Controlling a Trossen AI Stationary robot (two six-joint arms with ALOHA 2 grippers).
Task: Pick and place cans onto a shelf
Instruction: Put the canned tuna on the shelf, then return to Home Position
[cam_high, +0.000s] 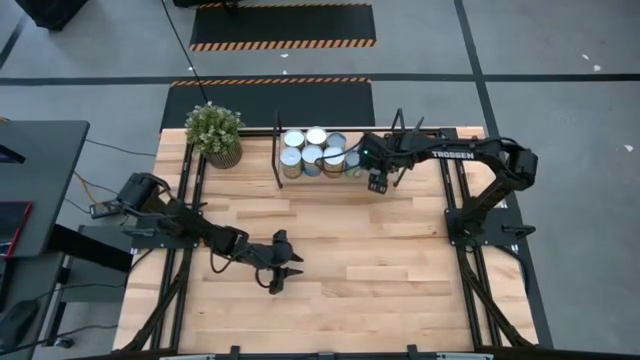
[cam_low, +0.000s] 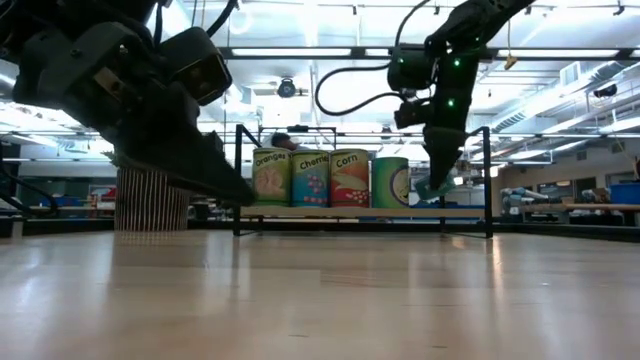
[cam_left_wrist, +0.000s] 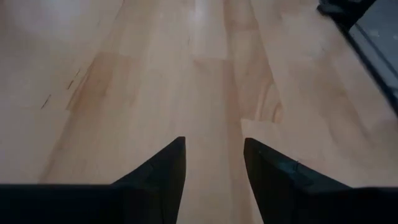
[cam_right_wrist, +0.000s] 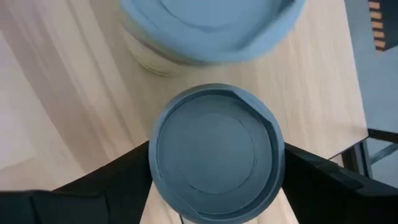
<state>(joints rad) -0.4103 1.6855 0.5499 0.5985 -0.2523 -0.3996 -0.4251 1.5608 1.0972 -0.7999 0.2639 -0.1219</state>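
Note:
Several cans (cam_high: 312, 150) with silver tops stand in a cluster on the shelf (cam_low: 360, 211), a light board between black uprights at the table's far edge. In the low view their labels (cam_low: 310, 178) face me in a row. My right gripper (cam_right_wrist: 217, 162) hangs over the cluster's right end, its fingers on either side of a teal can (cam_right_wrist: 217, 152) with a grey top. Another can (cam_right_wrist: 205, 25) stands just beyond it. Near the table's left front, my left gripper (cam_left_wrist: 214, 162) is open over bare wood (cam_high: 288, 272). My right gripper has the teal can between its two fingers (cam_right_wrist: 124, 171), which meet opposite sides of the can's wall (cam_right_wrist: 152, 158) just under the top rim. The fingers come from above, slanting down. The can is upright; whether its base (cam_low: 432, 190) rests on the board does not show.
A potted green plant (cam_high: 215, 132) stands left of the shelf. The shelf's black uprights (cam_low: 487, 180) frame the cans. Black arm mounts (cam_high: 460, 215) run along both table sides. The wide wooden middle of the table (cam_high: 350, 250) lies between the arms.

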